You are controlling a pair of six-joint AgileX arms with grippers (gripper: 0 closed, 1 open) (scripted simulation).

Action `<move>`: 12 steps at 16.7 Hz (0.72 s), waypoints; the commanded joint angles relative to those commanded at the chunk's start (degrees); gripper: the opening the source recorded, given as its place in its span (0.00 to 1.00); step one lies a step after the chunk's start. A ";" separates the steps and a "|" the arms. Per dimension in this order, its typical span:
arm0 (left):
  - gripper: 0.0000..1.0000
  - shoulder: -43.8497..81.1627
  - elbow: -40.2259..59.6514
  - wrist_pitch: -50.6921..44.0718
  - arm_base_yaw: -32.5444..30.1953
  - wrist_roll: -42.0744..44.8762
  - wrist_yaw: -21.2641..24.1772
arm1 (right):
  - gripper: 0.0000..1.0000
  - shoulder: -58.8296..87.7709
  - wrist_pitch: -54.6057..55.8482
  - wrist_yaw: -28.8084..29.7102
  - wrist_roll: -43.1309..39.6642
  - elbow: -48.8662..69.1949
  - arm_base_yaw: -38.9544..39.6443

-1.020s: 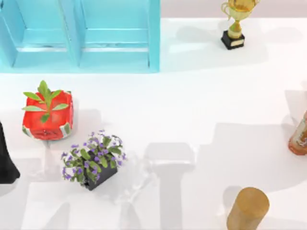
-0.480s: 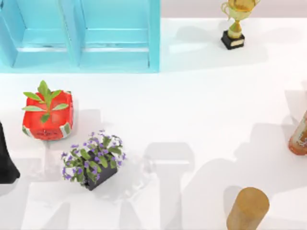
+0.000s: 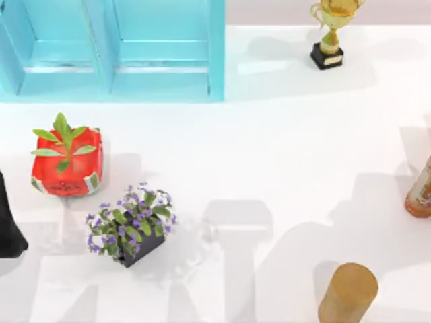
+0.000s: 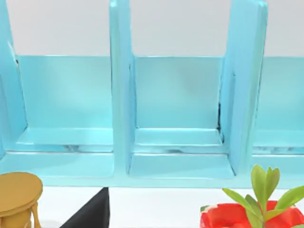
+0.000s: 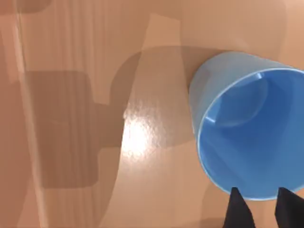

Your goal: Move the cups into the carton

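A plain blue cup [image 5: 247,137] stands upright, mouth up, on the brown glossy floor of the carton [image 5: 95,47] in the right wrist view. My right gripper [image 5: 261,209] hovers at the near edge of the cup's rim. Its two dark fingertips [image 5: 237,209] stand a little apart, both just outside the rim and not pinching the wall. The arm's shadow falls across the carton floor beside the cup. The left wrist view looks towards the light-blue shelf [image 4: 175,118].
On the white table are a light-blue shelf [image 3: 114,54], a gold trophy [image 3: 330,33], a red pot with a green plant [image 3: 67,165], a dark pot of purple flowers [image 3: 131,225], a wooden cylinder [image 3: 348,293], a brown bottle [image 3: 421,192] and a black shape [image 3: 8,229].
The arm shadow on the table at the lower right has changed shape and shifted. None of the objects on the table moved.
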 joint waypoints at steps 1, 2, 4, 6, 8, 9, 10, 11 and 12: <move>1.00 0.00 0.00 0.00 0.00 0.00 0.00 | 0.53 0.00 0.00 0.00 0.00 0.00 0.00; 1.00 0.00 0.00 0.00 0.00 0.00 0.00 | 0.60 0.00 0.00 0.00 0.00 0.00 0.00; 1.00 0.00 0.00 0.00 0.00 0.00 0.00 | 0.75 0.00 0.00 0.00 0.00 0.00 0.00; 1.00 0.00 0.00 0.00 0.00 0.00 0.00 | 0.90 0.00 0.00 0.00 0.00 0.00 0.00; 1.00 0.00 0.00 0.00 0.00 0.00 0.00 | 1.00 0.00 0.00 0.00 0.00 0.00 0.00; 1.00 0.00 0.00 0.00 0.00 0.00 0.00 | 1.00 0.00 0.00 0.00 0.00 0.00 0.00; 1.00 0.00 0.00 0.00 0.00 0.00 0.00 | 1.00 0.00 0.00 0.00 0.00 0.00 0.00; 1.00 0.00 0.00 0.00 0.00 0.00 0.00 | 1.00 0.00 0.00 0.00 0.00 0.00 0.00; 1.00 0.00 0.00 0.00 0.00 0.00 0.00 | 1.00 0.00 0.00 0.00 0.00 0.00 0.00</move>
